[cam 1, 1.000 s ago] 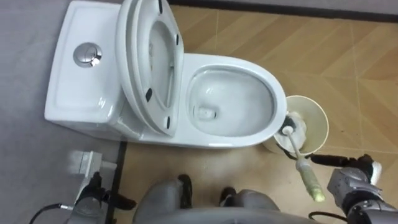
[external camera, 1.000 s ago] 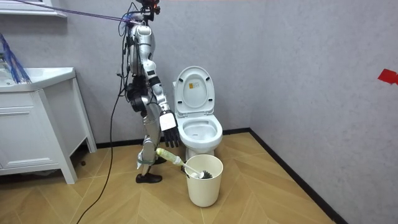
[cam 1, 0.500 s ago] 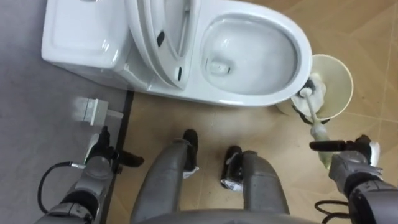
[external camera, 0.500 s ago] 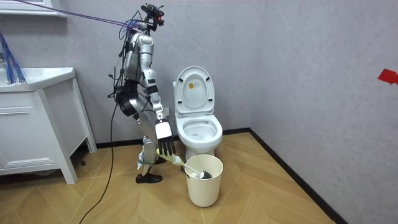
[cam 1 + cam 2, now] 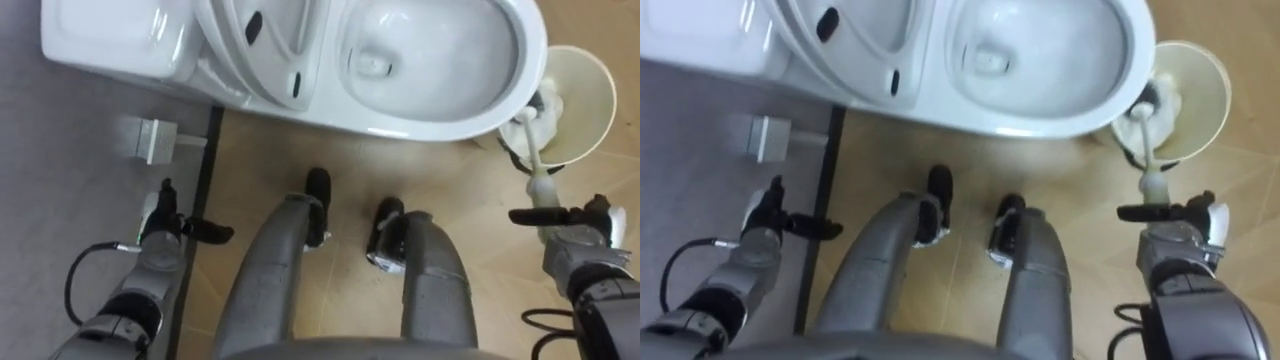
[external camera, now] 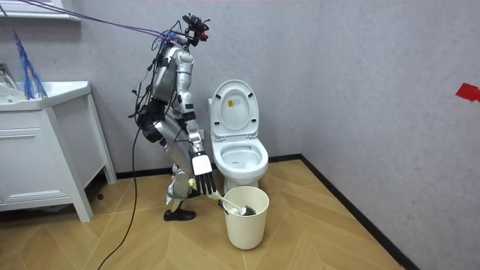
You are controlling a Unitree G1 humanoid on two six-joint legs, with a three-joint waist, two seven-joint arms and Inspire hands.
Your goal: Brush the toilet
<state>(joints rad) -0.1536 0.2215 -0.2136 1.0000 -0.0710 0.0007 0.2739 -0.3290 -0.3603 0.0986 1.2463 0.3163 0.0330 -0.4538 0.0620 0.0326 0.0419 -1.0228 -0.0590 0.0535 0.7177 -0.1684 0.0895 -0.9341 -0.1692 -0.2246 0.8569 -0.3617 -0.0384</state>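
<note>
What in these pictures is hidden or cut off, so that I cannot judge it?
Brush handle: lower end hidden behind the right hand in the eye views; contact unclear.
Brush head: sunk in the bin, too small to judge in the room view.
Toilet: tank and raised seat cut off by the eye views' top edge.

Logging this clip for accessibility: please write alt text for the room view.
A humanoid robot bends forward beside a white toilet with its lid raised, its open right hand down by the handle of a toilet brush that leans out of a cream bin.
</note>
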